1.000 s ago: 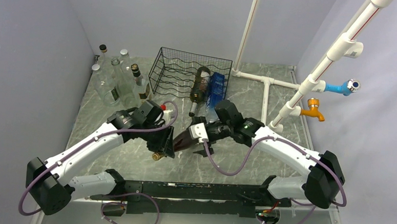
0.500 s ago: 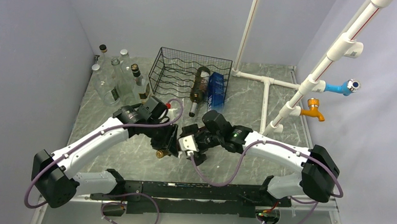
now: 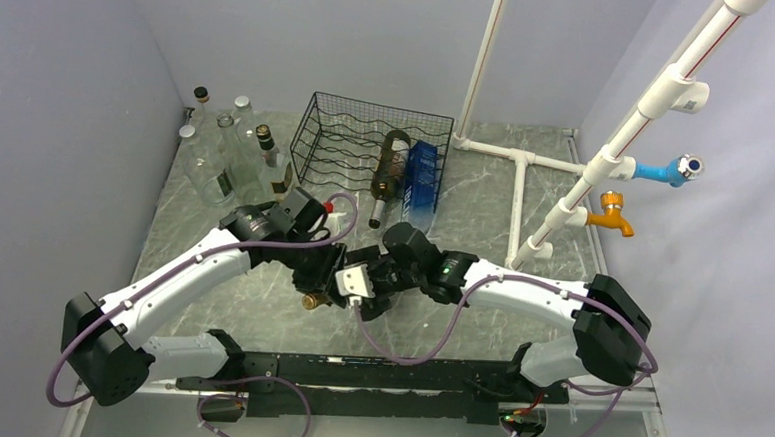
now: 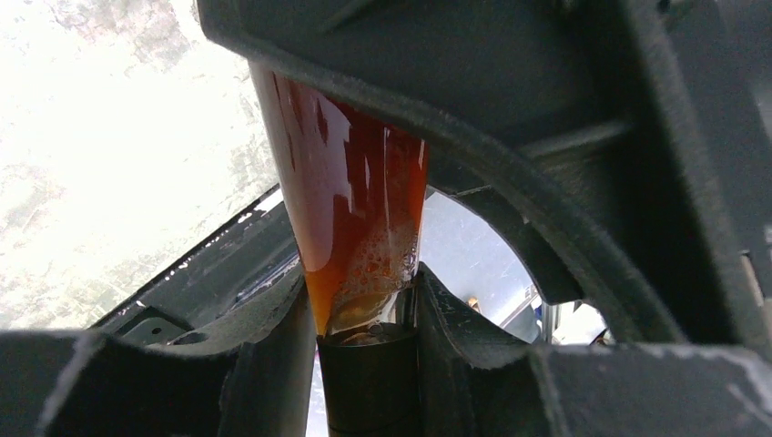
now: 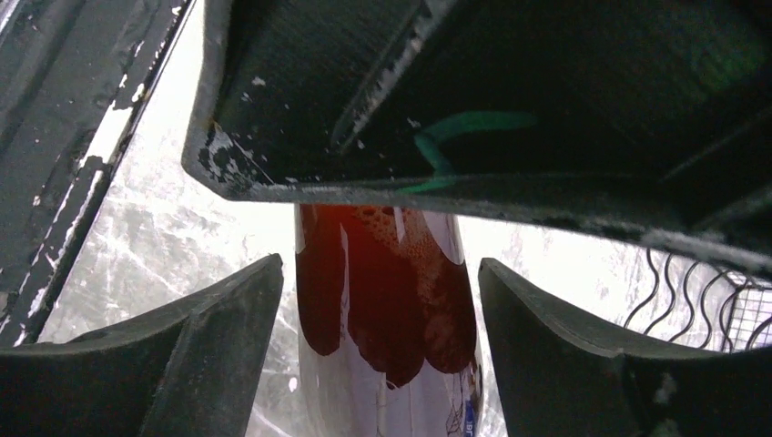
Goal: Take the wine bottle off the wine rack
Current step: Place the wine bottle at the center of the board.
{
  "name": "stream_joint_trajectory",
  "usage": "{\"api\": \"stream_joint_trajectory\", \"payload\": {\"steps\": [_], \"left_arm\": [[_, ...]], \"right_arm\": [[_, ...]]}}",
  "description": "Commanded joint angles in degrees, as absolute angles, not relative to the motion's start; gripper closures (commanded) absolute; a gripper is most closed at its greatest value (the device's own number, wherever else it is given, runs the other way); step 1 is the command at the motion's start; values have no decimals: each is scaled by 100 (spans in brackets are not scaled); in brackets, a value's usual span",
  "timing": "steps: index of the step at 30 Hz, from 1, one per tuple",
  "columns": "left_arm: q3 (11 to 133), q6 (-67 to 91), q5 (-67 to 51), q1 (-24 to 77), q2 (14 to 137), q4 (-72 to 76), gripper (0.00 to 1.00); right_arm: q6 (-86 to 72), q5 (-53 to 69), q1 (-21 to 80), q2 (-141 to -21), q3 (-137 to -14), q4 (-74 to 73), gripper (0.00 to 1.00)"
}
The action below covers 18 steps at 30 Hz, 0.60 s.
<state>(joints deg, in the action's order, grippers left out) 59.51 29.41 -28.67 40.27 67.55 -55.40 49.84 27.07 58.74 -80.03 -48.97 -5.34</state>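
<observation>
The left claw (image 4: 364, 320) was pressed tight on the neck of the wine bottle (image 4: 350, 191), its two black fingers (image 4: 264, 341) pinching just where the dark foil sleeve met the glass. The right claw (image 5: 380, 273) stood partly spread around the body of the same bottle, one curved finger (image 5: 214, 355) on each side. A thin sliver of light showed between each finger and the glass, so it bracketed the bottle rather than gripped it.

The bottle was smooth amber-red glass, narrowing from shoulder to neck. There was froth inside near the neck, pale reflections on the body and a gold cap (image 3: 309, 301) at the tip. The fingers were matte black plastic, scuffed and rough-edged.

From above, the bottle lay slung between the two claws, well clear of the wine rack (image 3: 313, 139) and on the near side of it, neck toward the left arm. I could not tell whether it touched the grey marbled table (image 3: 485, 196).

The rack was black wire mesh with wavy rows, and it held a dark bottle (image 3: 391, 167) and a blue bottle (image 3: 423, 175) side by side at its right end. A cluster of clear glass bottles (image 3: 216, 159) stood to its left, and white pipes (image 3: 628, 131) ran along the right.
</observation>
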Motion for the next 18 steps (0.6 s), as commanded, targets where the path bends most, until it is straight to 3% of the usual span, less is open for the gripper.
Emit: {"api": "stream_joint_trajectory", "payload": {"steps": [1,4,9,14,18], "left_arm": [[6534,2751,-3628,4076,6340,-4574,100],[6564,2751,-3631,4077,6311,-4652,100],[6560,2780,-3564,4077,6230,-4680,98],[6501,2859,-3487,4069,6158,-4608,76],[6416,2922,-3475,4069,6098,-4543,67]], "right_arm": [[4843,2567,6098,-8116,-4912,-203,23],[4816,2603,6159,-8154,-5013,-330,36],[4719,2739,6167,-8146,-5137,-518,67],[4644,2839,6161,-8185,-5199,-577,82],[4570,2926,6138,-8227,-5221,-615,86]]}}
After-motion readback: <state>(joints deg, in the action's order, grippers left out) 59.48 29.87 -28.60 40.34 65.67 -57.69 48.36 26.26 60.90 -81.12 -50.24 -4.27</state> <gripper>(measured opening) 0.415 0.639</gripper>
